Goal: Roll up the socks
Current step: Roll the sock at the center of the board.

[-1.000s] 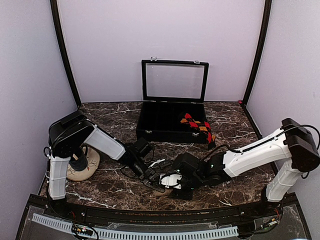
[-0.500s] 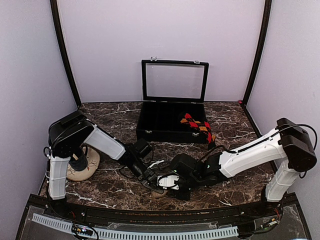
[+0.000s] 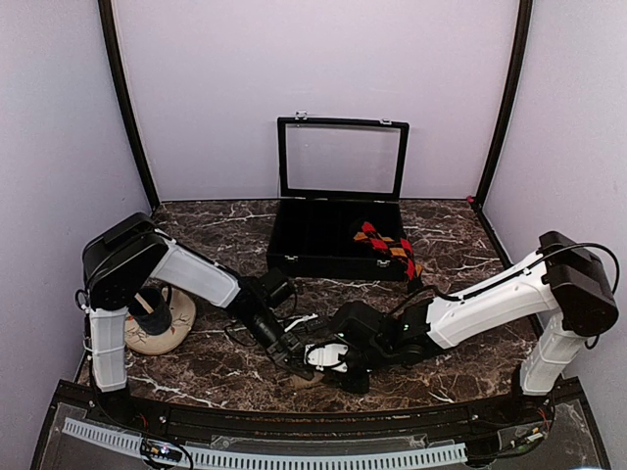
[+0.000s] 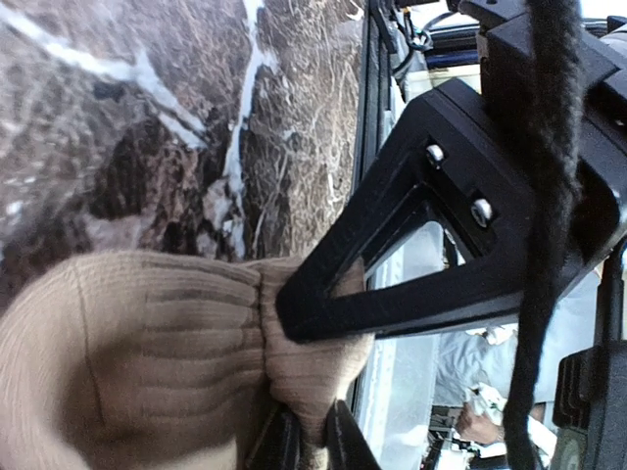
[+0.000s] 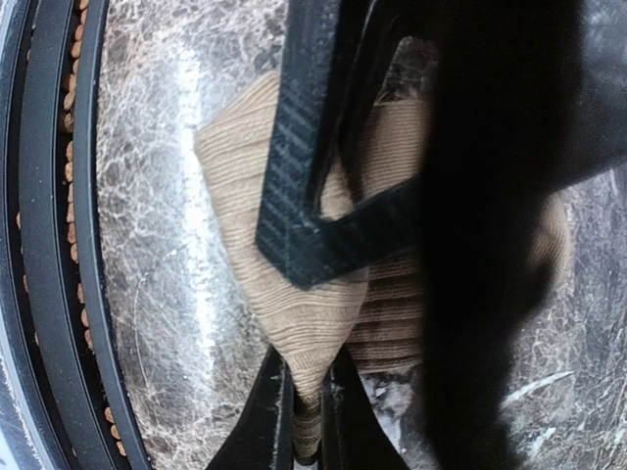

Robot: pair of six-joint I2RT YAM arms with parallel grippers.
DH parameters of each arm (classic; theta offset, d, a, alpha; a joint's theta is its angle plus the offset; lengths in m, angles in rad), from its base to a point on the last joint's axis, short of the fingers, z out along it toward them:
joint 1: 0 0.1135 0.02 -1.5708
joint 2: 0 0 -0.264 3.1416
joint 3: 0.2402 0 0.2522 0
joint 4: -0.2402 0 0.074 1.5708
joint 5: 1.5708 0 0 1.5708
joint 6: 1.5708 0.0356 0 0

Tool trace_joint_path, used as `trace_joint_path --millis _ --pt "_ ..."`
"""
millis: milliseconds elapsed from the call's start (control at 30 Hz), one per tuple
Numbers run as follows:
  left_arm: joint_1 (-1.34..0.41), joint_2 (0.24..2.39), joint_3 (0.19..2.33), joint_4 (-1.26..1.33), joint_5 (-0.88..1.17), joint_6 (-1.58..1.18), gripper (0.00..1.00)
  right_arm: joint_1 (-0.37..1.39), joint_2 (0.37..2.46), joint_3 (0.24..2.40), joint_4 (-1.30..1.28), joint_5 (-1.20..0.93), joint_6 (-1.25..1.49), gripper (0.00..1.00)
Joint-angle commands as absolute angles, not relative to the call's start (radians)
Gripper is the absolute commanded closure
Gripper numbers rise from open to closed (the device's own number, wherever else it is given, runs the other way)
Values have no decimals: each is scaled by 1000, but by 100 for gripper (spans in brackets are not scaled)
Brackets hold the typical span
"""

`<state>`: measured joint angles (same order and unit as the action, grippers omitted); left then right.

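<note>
Two socks, one case [image 3: 323, 262], two hands. The argyle sock [image 3: 387, 245] drapes the case's right near corner. The tan sock [image 4: 147, 333] lies near-centre on the bench [image 3: 460, 259], its fabric pinched by both the left hand [image 4: 312, 443] and the right hand [image 5: 306, 411].

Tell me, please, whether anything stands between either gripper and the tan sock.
Nothing visible does. The left gripper and the right gripper each pinch a fold of the tan sock between their jaws, close beside one another.
</note>
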<state>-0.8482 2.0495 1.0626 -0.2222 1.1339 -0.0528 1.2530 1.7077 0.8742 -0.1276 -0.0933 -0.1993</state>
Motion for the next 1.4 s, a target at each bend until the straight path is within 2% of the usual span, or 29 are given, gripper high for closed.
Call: trace_joint_path --millis 0,400,600,1033,1200,1367 --pt "-829 1971 1031 -302 1036 -56 88 1258 1720 891 -134 -93 -188 100" --pt "-823 1877 998 -258 983 -132 84 1258 1722 890 -136 -98 -185 100" --pt "-815 1798 964 -211 883 -190 84 1259 1720 890 -139 -95 -183 100" --pt "-831 1534 742 -25 466 -415 84 1263 1753 947 -219 -97 -177 100" --pt "-938 1437 719 -40 239 -433 85 1262 1777 995 -274 -114 -162 100" --pt "-1047 1438 709 -62 85 -452 89 1261 1801 1044 -322 -147 -148 100"
